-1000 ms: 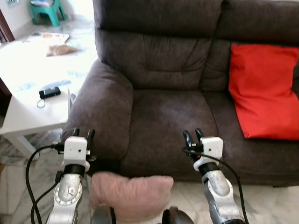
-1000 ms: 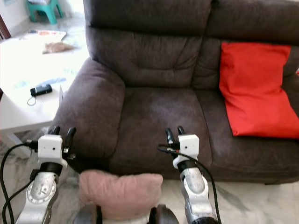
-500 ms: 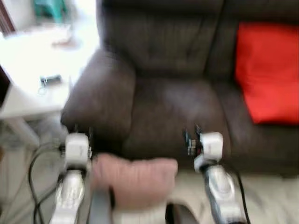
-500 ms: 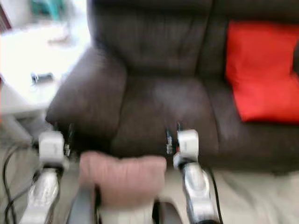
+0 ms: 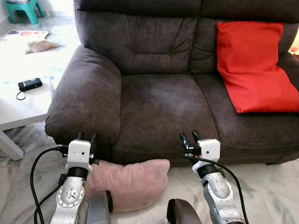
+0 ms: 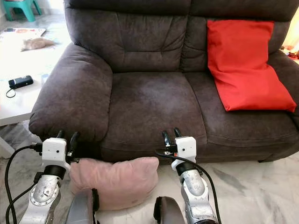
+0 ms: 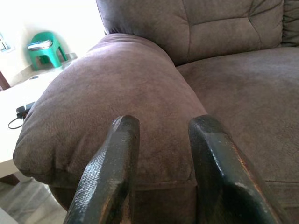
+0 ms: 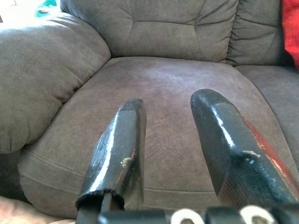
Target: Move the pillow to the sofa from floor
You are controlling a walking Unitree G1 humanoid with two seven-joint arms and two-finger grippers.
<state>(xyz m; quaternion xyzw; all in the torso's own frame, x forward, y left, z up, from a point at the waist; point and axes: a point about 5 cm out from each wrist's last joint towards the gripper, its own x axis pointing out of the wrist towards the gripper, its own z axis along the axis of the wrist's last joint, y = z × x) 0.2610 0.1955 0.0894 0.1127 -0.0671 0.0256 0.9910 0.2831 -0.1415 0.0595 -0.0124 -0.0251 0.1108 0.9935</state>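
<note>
One pink pillow [image 5: 128, 183] is down on the marble floor [image 5: 261, 186], lying right against the front base of the dark brown sofa [image 5: 159, 102], below the seam between the armrest and the nearer seat cushion. Two grippers are up and both empty: the left gripper [image 5: 87, 137] hangs just in front of the sofa's armrest [image 5: 86, 100], above the pillow's left end, its two black fingers [image 7: 117, 163] spread with a clear gap and nothing between them; the right gripper [image 5: 188, 138] sits at the front edge of the seat, above and just right of the pillow's right corner, its pair of fingers [image 8: 121, 149] likewise parted and holding nothing. Neither one is touching the pillow. On the sofa itself there's one red cushion [image 5: 252, 63], leaning against the backrest on the right-hand seat, well apart from both grippers. The left-hand seat in front of the grippers is bare fabric. Off to the robot's left stands a white table [image 5: 23, 100] with one small black device [image 5: 30, 84] and its cord on top, and a flat printed item [image 5: 21, 35] farther back. Beyond that, one green plastic stool [image 5: 20, 8] stands on the floor at the far corner.
</note>
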